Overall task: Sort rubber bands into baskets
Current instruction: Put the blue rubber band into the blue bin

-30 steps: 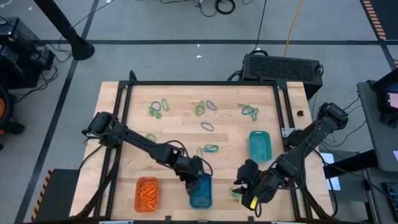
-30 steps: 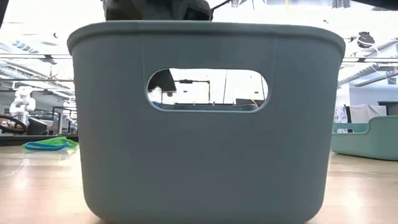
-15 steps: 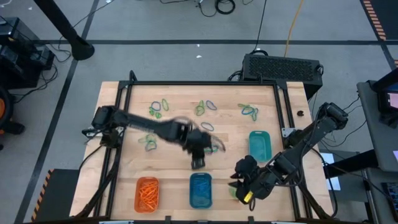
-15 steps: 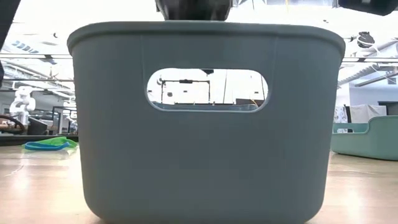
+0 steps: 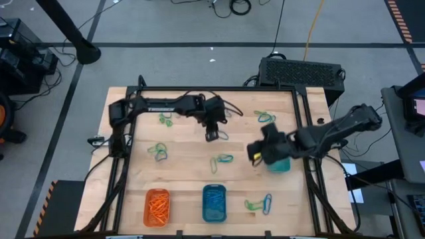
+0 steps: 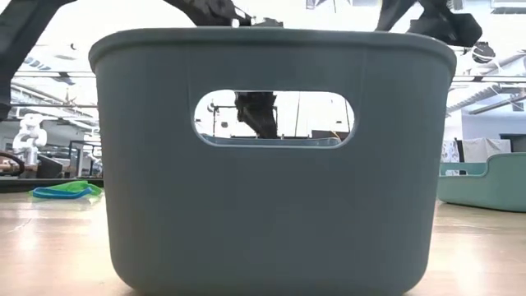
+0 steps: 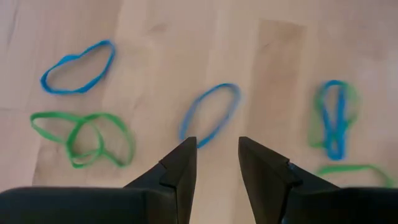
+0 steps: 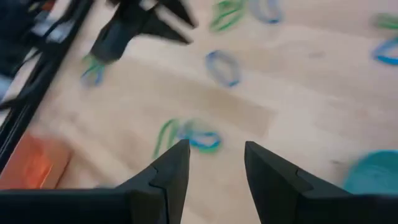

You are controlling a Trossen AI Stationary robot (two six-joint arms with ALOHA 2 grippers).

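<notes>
Orange (image 5: 157,206), blue (image 5: 214,203) and teal (image 5: 279,164) baskets stand on the wooden table; the orange one holds orange bands. Loose green and blue rubber bands lie scattered on the table. My left gripper (image 5: 212,137) hovers open over the far middle, and a single blue band (image 7: 209,114) lies flat just ahead of its fingertips (image 7: 217,163). My right gripper (image 5: 254,153) is open too (image 8: 216,168). It hangs in the air beside the teal basket's left wall, above a green-and-blue pair of bands (image 8: 186,137).
Clusters of bands lie at the far left (image 5: 166,118), far middle (image 5: 214,114), far right (image 5: 265,118), left (image 5: 158,151), centre (image 5: 222,159) and near right (image 5: 259,204). A black frame rims the table. The blue basket's wall (image 6: 271,164) blocks most of the low view.
My left gripper has swung from over the blue basket toward the far edge, rolling as it went, and now hangs over the single blue band. My right gripper has gone from the near right corner up and toward the teal basket, also rolling, uncovering bands there. Both stayed open.
</notes>
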